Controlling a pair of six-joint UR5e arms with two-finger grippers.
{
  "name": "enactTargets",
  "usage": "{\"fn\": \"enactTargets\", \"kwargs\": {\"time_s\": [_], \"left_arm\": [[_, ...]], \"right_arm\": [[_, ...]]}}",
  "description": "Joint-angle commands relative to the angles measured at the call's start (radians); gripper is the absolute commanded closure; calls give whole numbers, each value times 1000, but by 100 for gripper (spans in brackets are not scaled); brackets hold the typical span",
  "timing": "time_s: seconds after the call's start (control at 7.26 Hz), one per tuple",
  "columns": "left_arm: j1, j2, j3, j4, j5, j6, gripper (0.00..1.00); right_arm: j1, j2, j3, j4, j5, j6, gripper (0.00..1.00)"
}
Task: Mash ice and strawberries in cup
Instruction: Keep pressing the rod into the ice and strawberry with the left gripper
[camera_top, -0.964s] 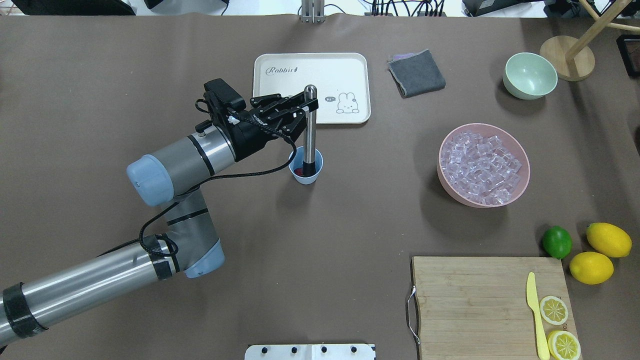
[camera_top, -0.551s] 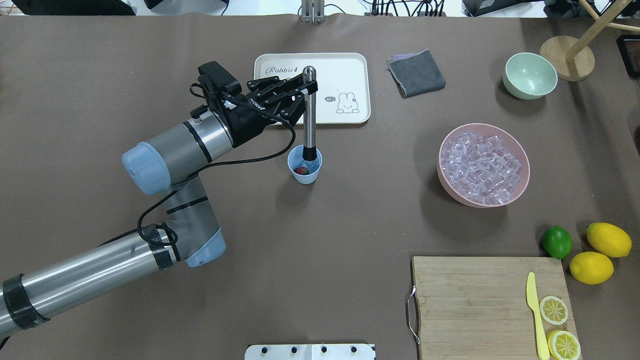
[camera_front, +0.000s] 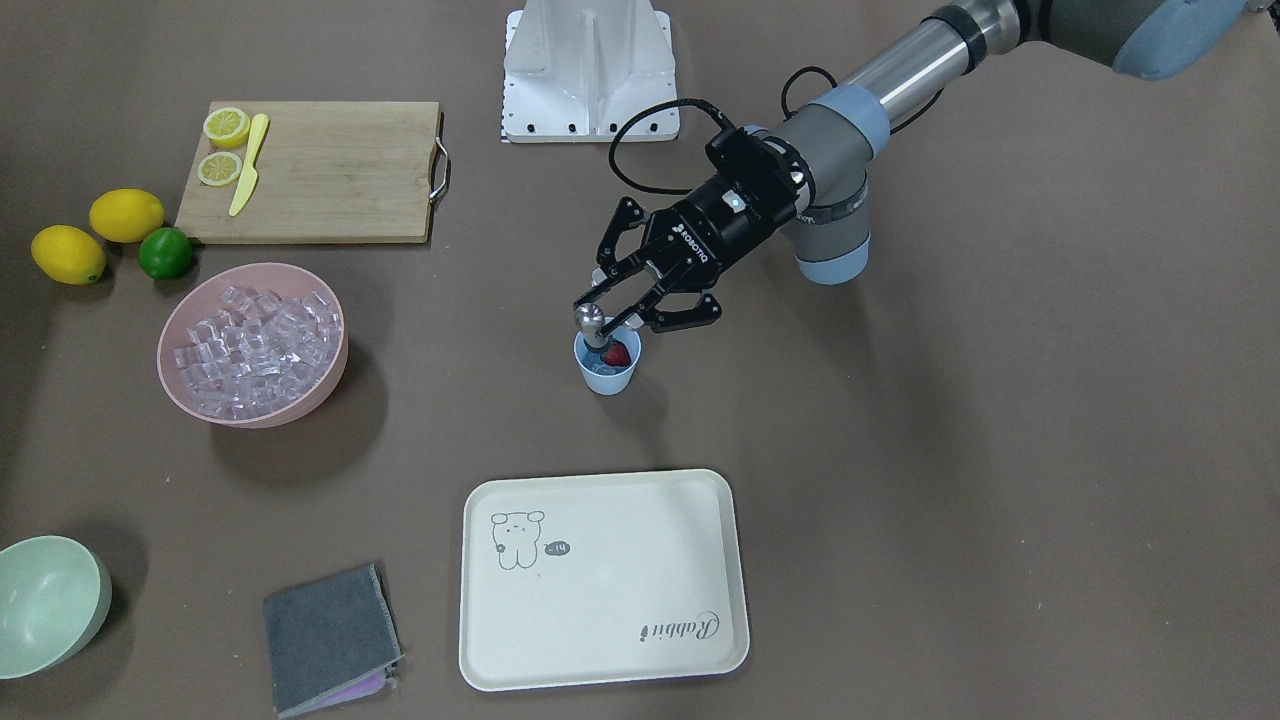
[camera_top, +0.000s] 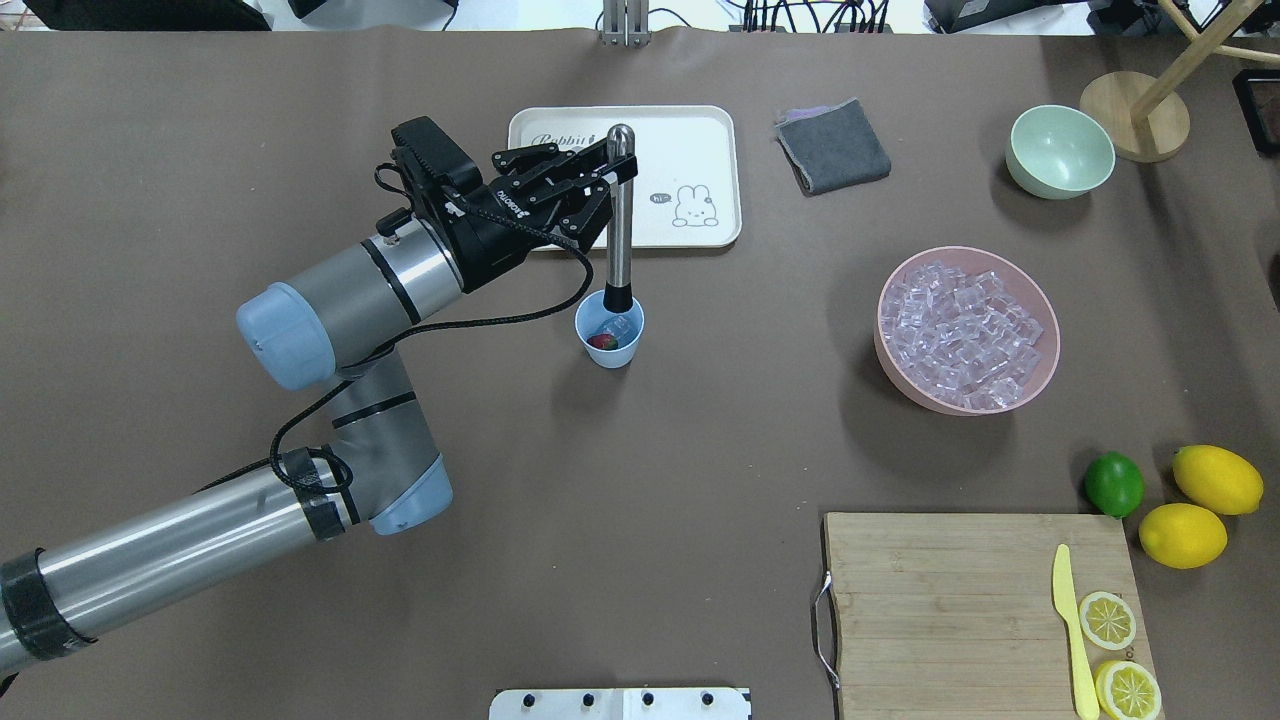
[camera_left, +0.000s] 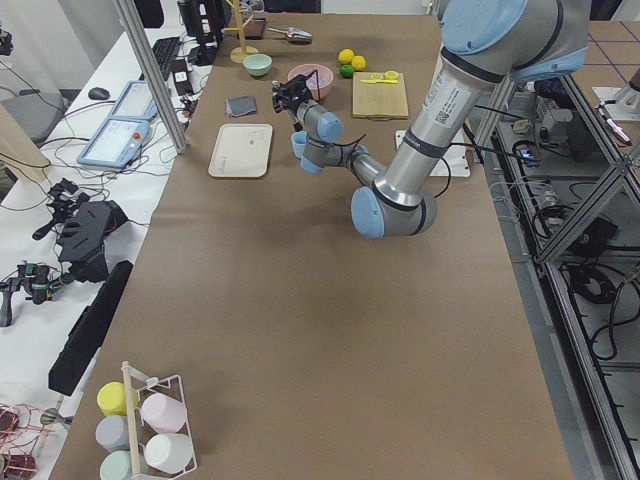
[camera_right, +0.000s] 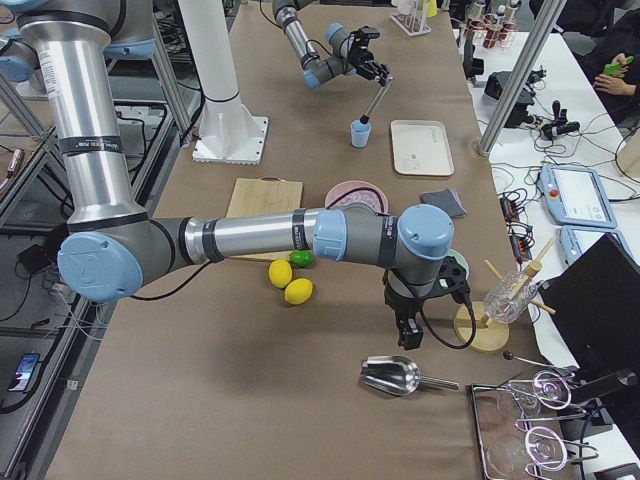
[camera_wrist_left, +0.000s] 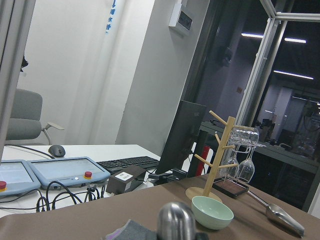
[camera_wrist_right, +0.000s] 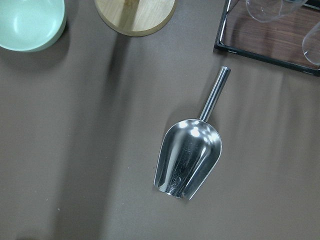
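The left gripper (camera_top: 612, 180) is clamped on the steel muddler (camera_top: 620, 225) near its top end, with the black tip at the mouth of the cup (camera_top: 611, 358). Cup contents: the strawberry (camera_top: 601, 341) and ice (camera_top: 622, 327). The right gripper (camera_right: 408, 332) hangs over a scoop (camera_wrist_right: 189, 157) — fingers open.

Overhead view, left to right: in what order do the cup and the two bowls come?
cup → pink bowl, holding ice → green bowl
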Motion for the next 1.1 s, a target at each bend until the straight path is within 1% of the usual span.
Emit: {"fn": "enactTargets", "kwargs": {"time_s": [0.0,0.28,0.55,0.96], "left_arm": [[0,1,-26,-1,-29,39,81],[-7,10,-26,-1,-46,68,81],[0,0,-34,3,-46,96,81],[1,3,-29,6,-49,99,81]], "right_arm": [[-15,1,-6,-11,-34,7,1],[-29,54,-35,-21,-26,43,1],[-38,54,-42,-20,-22,54,1],[-34,27,-34,-23,-12,54,1]]}}
